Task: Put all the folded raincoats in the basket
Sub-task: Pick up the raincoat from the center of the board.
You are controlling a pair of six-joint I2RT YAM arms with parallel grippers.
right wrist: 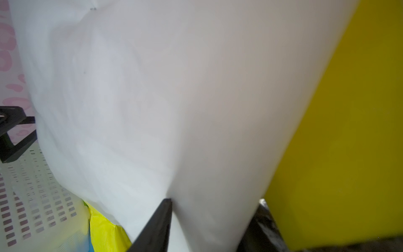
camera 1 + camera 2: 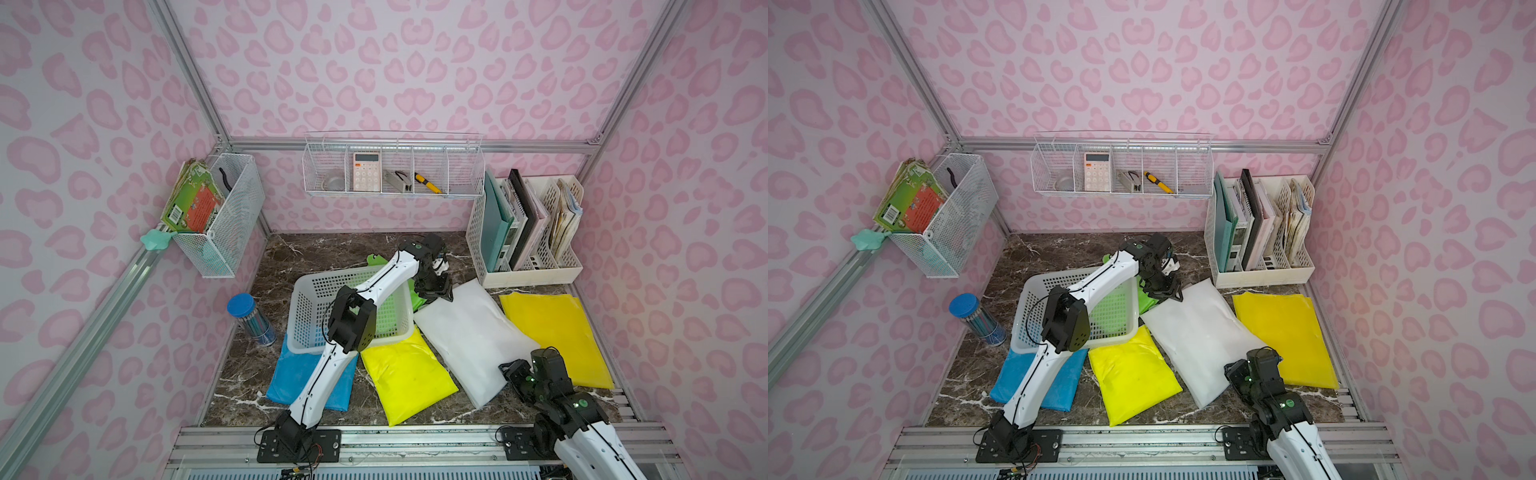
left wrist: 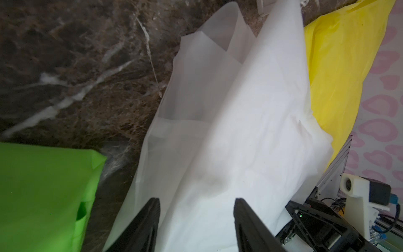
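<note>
Raincoat, the white folded one of thin translucent plastic (image 2: pixel 469 336), is lying flat on the dark marbled tabletop (image 2: pixel 332 249), just beside the low pale grey-white perforated plastic basket (image 2: pixel 324 277) and not in it. We are standing at the grasping step. Our left gripper (image 3: pixel 196 203) is hanging over the far corner of the sheet, jaws apart, holding nothing. Our right gripper (image 2: pixel 510 371) is meeting the near edge. One finger (image 1: pixel 161 218) is resting on top and the other is partly covered by the sheet, and the gripper is closing but not yet clenched. Next, we judge, both must pinch their edges and lift evenly, since the sheet is looking limp.
</note>
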